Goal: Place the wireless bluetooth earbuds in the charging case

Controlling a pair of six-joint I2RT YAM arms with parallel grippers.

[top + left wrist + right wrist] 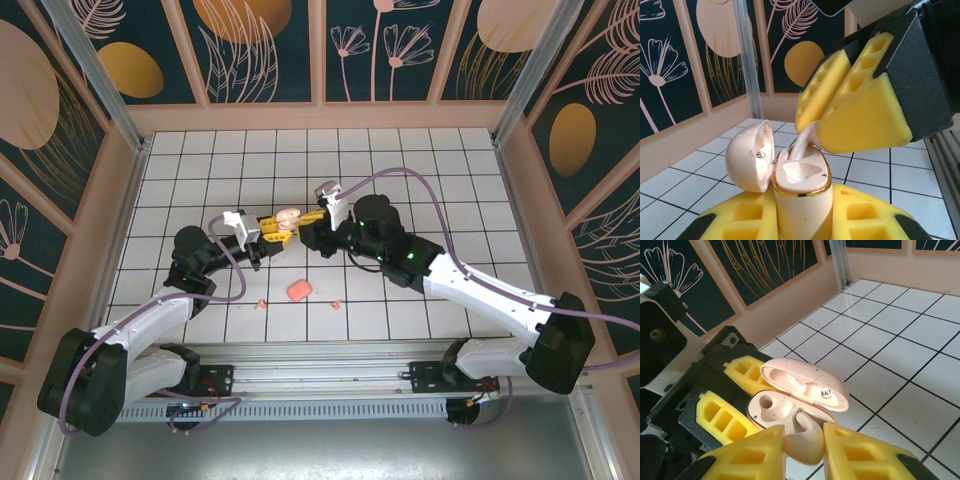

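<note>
right gripper (803, 446): yellow foam pads (860, 455), blocky with square cut-outs and black shells behind. Jaws are nearly together, pinching one earbud (801, 437). The bud is smooth, matte, pale peach, with a bulbous head and a short stem. In the left wrist view the stem points down into the open charging case (802, 197), its tip at or just inside the far socket. Can't tell if it's seated.

left gripper (802, 225): same foam pads, clamped tight on the case body, which stands upright between them. The case is an egg-shaped glossy cream shell with a gold band round the mouth and a peach insert with moulded sockets. The lid (746, 156) is a domed half-shell, hinged open and tilted left in that view, with a small round mark inside.

In the top view both grippers meet mid-table, a bit left of centre, with the case between them. On the near side, toward the bases, a small rounded pink lump (298, 290) lies flat. There is one tiny pink bit (262, 302) to its left and another (336, 302) to its right, both apart from it.

The table (420, 180) is white gloss tile with dark grid lines. The walls (250, 50) are dark panels with peach flower and leaf prints in peach trim.
</note>
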